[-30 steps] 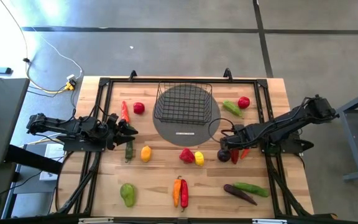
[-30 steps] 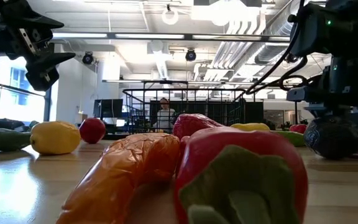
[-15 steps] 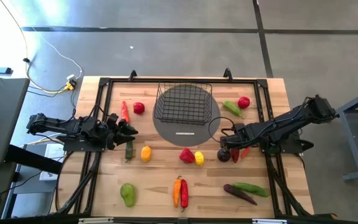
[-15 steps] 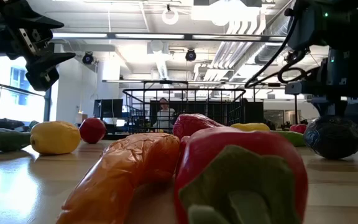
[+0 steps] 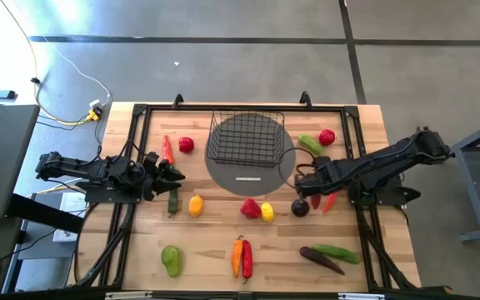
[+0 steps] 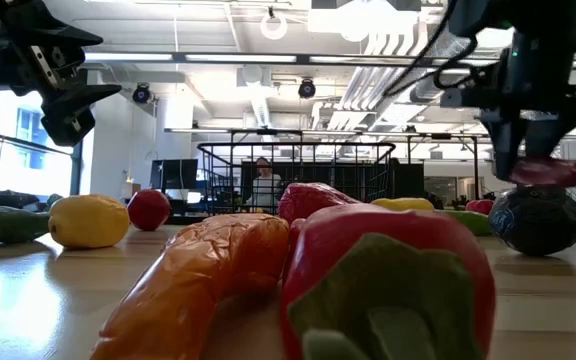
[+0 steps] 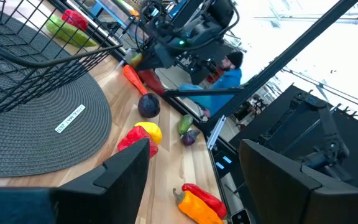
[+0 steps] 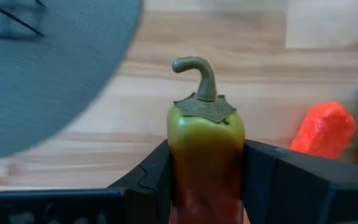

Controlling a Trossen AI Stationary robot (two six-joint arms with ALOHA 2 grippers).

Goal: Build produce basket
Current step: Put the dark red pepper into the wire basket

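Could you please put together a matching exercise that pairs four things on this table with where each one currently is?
Things:
1. basket
2. red and green pepper
3. lemon
4. green pear

Places:
A. clamped in the right gripper, lifted off the table
B. near the table's front edge on the left arm's side
C. on the round grey mat
D. on the wood near the left gripper

Pairs: 1-C, 2-A, 3-D, 4-B

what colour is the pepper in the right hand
Green at the stem end, shading to red lower down; the right wrist view shows it best.
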